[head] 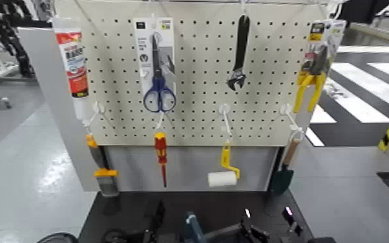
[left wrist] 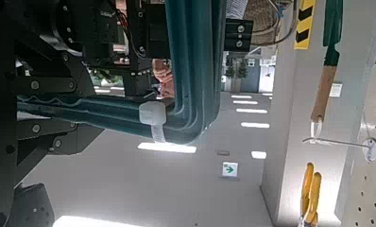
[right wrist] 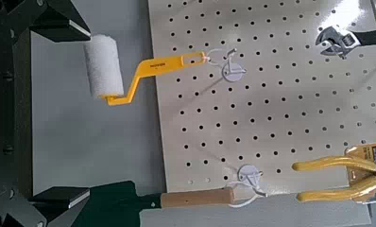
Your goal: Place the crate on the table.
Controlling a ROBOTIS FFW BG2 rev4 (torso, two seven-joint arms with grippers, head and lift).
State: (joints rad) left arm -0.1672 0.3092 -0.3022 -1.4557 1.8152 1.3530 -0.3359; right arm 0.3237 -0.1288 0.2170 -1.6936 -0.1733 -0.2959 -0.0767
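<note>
The table's black top (head: 129, 205) lies along the bottom of the head view, under its beige pegboard (head: 197, 77). Of the crate, only a narrow blue-grey upright piece (head: 194, 229) shows at the bottom edge, between black gripper parts. My left gripper (head: 153, 226) is low at that edge and shut. Its wrist view shows dark blue-green bars (left wrist: 191, 66) with a white band close to the camera; I cannot tell whether it holds them. My right gripper (right wrist: 46, 109) stands open with nothing between its fingers, and faces the pegboard (right wrist: 271, 104).
Hanging on the pegboard are scissors (head: 159, 71), a wrench (head: 239, 55), yellow pliers (head: 311, 77), a red screwdriver (head: 161, 155), a small paint roller (head: 223, 176) and a sealant tube (head: 74, 64). Grey floor surrounds the table, with striped markings at the right.
</note>
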